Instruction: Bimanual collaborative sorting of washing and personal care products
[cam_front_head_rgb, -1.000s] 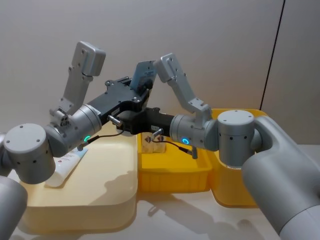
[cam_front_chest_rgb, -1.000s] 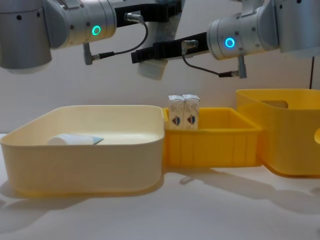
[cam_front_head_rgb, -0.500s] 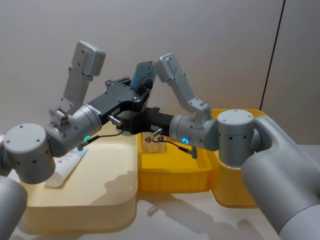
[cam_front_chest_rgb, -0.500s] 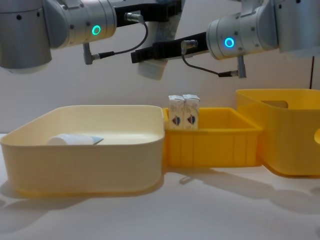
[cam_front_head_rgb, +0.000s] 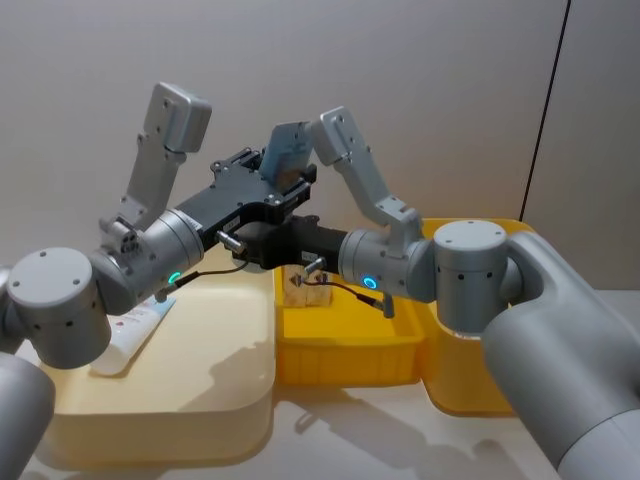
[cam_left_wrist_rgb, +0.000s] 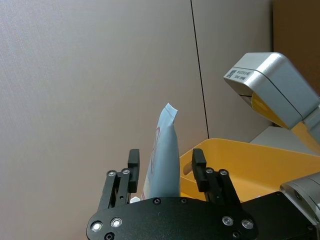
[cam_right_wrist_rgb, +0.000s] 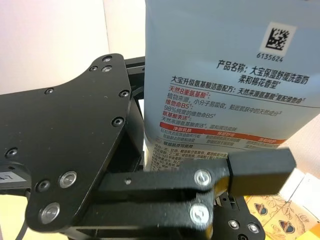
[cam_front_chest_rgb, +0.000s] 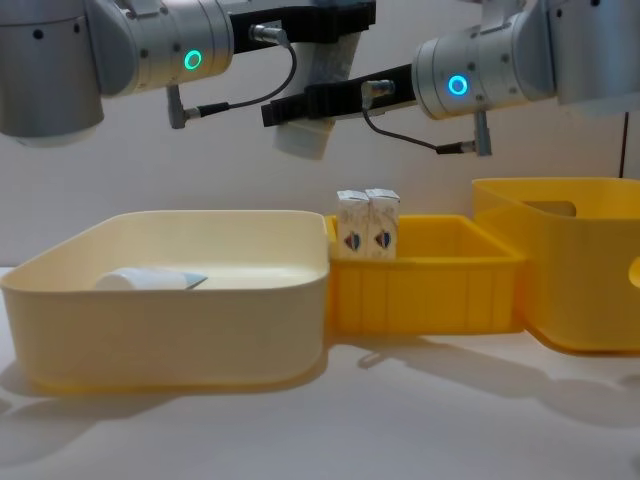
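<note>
Aloft | flat pale blue tube (cam_left_wrist_rgb: 164, 155) | left gripper (cam_left_wrist_rgb: 162, 167) open | right gripper (cam_right_wrist_rgb: 235, 172) clamped

We see a pale blue tube (cam_front_head_rgb: 287, 152) held upright aloft, two white cartons (cam_front_chest_rgb: 368, 224) standing side by side, another tube (cam_front_chest_rgb: 150, 279) lying flat

Pale blue tube (cam_left_wrist_rgb: 165, 155): lower end hidden behind the left tool (cam_left_wrist_rgb: 163, 172) body, sealed end cut by the right wrist view's edge; whether the right tool (cam_front_chest_rgb: 300, 105) pads touch it cannot be told.
</note>
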